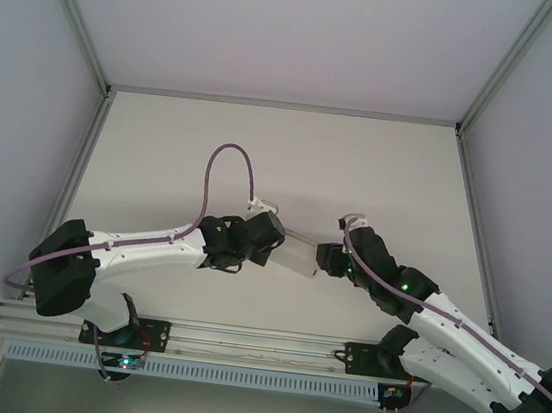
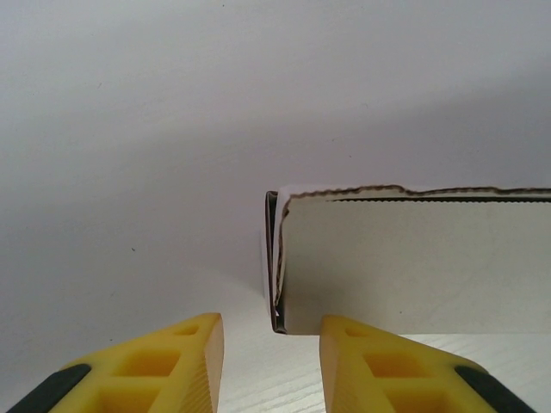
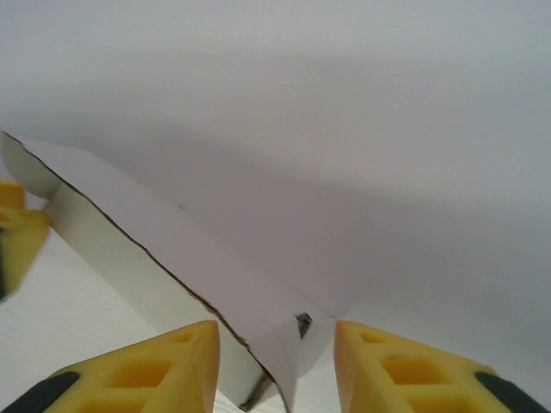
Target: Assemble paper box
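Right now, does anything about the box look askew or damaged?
Yes: in the left wrist view the paper box has its left corner gaping, the layers not flush, and its top edge runs wavy. No tears or crushing visible.

Paper box [image 1: 297,256], flanked by left arm [image 1: 150,247] and right arm [image 1: 444,318], blocks mid-table passage; table [image 1: 282,157] toward far edge and corners lies open.

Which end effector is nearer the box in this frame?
Right, narrowly. One end of the box reaches in between the fingers of the right end effector. The left end effector is at the opposite end, with the box corner just at its fingertips.
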You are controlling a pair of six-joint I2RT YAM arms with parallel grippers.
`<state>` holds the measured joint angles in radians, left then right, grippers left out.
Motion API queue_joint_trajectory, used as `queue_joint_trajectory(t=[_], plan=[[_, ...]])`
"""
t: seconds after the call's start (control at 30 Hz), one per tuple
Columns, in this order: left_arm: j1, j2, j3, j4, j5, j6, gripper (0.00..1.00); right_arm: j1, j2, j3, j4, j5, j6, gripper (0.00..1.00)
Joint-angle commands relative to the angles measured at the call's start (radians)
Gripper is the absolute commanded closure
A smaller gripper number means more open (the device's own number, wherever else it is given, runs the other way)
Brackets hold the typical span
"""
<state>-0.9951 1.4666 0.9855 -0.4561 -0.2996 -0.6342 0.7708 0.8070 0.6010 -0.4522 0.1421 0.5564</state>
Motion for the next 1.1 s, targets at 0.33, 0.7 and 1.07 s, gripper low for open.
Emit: queue_joint_trajectory(t=[0.33,0.7,1.07], plan=[[-0.006,-0.006,-0.007,0.03,-0.003,0.031,0.66,0.013,0.133,0.108,-0.148,0.015,-0.065,0.78],[-0.005,0.0,-0.008,0.028,-0.009,0.036,0.66,0.016,0.059,0.116,-0.142,-0.043,-0.083,0.64],[-0.006,0.005,-0.013,0.031,-0.001,0.039,0.66,0.01,0.126,0.116,-0.161,-0.039,-0.125,0.7]])
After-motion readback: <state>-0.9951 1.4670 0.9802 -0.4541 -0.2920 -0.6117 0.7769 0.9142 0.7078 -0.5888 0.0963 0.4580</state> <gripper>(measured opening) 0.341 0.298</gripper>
